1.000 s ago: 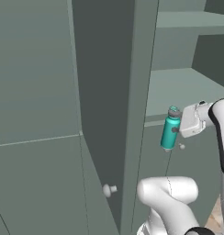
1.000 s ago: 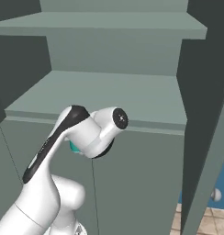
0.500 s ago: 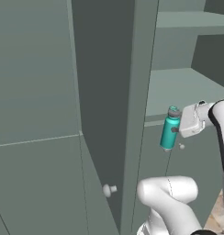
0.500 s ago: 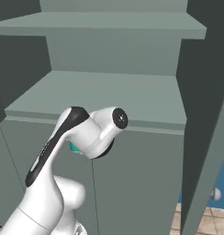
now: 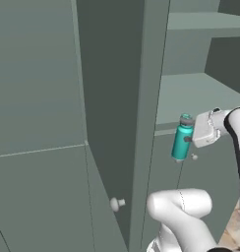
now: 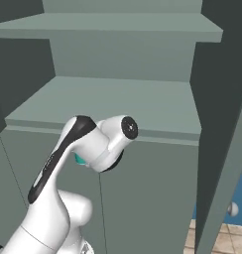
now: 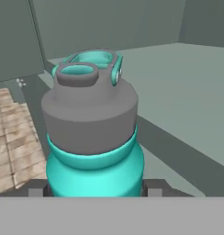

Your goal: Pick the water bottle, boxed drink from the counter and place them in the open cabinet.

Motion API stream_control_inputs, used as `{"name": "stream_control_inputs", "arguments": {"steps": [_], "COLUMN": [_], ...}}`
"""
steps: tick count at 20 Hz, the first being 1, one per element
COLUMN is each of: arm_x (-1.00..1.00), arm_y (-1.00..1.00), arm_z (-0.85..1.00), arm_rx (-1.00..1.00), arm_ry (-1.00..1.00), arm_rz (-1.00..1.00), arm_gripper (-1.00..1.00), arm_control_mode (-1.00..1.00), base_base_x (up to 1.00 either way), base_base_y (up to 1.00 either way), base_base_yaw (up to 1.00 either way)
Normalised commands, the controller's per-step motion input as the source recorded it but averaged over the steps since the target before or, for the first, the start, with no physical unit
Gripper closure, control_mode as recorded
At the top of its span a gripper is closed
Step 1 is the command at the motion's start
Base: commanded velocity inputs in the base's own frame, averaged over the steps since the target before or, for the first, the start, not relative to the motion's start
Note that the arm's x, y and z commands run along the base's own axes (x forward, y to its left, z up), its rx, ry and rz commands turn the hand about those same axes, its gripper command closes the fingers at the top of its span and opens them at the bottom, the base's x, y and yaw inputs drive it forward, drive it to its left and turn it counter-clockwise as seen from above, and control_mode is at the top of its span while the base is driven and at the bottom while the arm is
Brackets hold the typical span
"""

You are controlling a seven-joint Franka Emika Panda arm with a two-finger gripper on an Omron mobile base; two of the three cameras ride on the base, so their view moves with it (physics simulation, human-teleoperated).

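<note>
The fingers [image 7: 93,189] are clamped on the water bottle [image 5: 181,140], gripping its smooth teal cylinder around the middle on either side, and the bottle hangs upright in the same spot as a second ago, just in front of the shelf edge. No motion has occurred, so placement is judged pending. Beyond the ribbed-free grey screw cap lies the open cabinet [image 6: 143,106], its matte grey-green shelf flat and plain.

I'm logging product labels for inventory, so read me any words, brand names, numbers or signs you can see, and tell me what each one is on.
None can be read: no text, number or sign shows in any view.
The small slim teal water bottle with a grey cap, held in the gripper, carries no label.
The tall grey-green open cabinet has plain shelves and a plain door.
</note>
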Motion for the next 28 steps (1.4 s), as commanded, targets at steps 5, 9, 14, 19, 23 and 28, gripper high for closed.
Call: {"name": "stream_control_inputs", "arguments": {"steps": [5, 9, 14, 19, 23, 28], "arm_x": [-0.40, -0.38, -0.22, -0.17, 0.03, 0.15], "arm_y": [0.00, 0.00, 0.00, 0.00, 0.00, 0.06], "arm_z": [0.41, 0.65, 0.62, 0.32, 0.00, 0.20], "arm_rx": [0.00, -0.04, 0.00, 0.07, 0.04, -0.01], "arm_ry": [0.03, 0.05, 0.02, 0.00, -0.16, -0.03], "arm_rz": [0.00, 0.00, 0.00, -0.02, -0.12, -0.13], "arm_gripper": [1.00, 1.00, 1.00, 1.00, 1.00, 1.00], "arm_control_mode": [-1.00, -1.00, -1.00, -1.00, -1.00, -1.00], "base_base_x": [0.00, 0.00, 0.00, 0.00, 0.00, 0.00], "base_base_y": [0.00, 0.00, 0.00, 0.00, 0.00, 0.00], "base_base_yaw": [0.00, 0.00, 0.00, 0.00, 0.00, 0.00]}}
